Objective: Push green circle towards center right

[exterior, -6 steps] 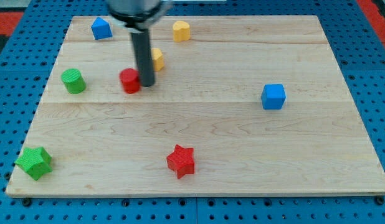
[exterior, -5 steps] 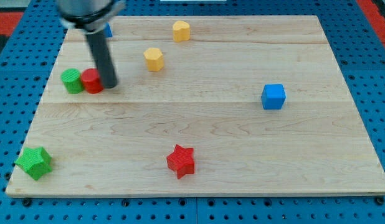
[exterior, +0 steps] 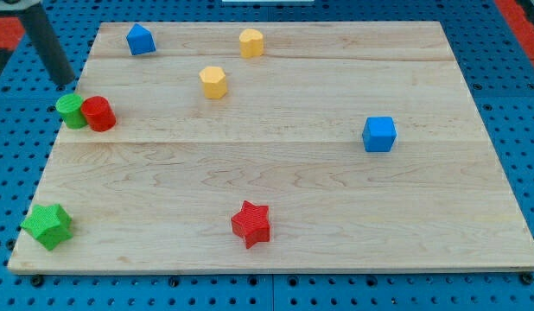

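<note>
The green circle (exterior: 72, 111) sits at the board's left edge, touching the red circle (exterior: 99, 114) on its right. My tip (exterior: 64, 83) is off the board's upper left edge, just above and slightly left of the green circle, not touching it.
A blue block (exterior: 140, 40) and a yellow block (exterior: 251, 42) lie near the view's top. Another yellow block (exterior: 213, 82) is below them. A blue cube (exterior: 379, 134) is at centre right. A red star (exterior: 251, 224) and a green star (exterior: 47, 226) lie near the bottom of the wooden board (exterior: 336, 199).
My tip pushed the red circle left into the green circle, shoving both toward the left edge, then moved up and left off the board.
</note>
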Controlling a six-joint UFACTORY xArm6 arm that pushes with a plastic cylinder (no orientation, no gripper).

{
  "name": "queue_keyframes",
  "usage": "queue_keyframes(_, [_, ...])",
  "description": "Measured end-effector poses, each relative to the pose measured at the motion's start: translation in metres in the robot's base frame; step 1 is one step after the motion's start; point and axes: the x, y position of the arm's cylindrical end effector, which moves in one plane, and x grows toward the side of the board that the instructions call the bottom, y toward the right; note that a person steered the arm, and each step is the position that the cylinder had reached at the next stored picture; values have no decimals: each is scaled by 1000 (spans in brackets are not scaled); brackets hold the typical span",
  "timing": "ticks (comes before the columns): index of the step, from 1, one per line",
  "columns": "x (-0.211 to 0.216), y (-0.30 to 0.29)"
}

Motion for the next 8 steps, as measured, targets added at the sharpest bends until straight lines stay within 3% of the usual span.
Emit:
queue_keyframes(1, [39, 1])
queue_keyframes(3, [76, 31])
queue_keyframes(7, [90, 41])
queue_keyframes(8, [72, 40])
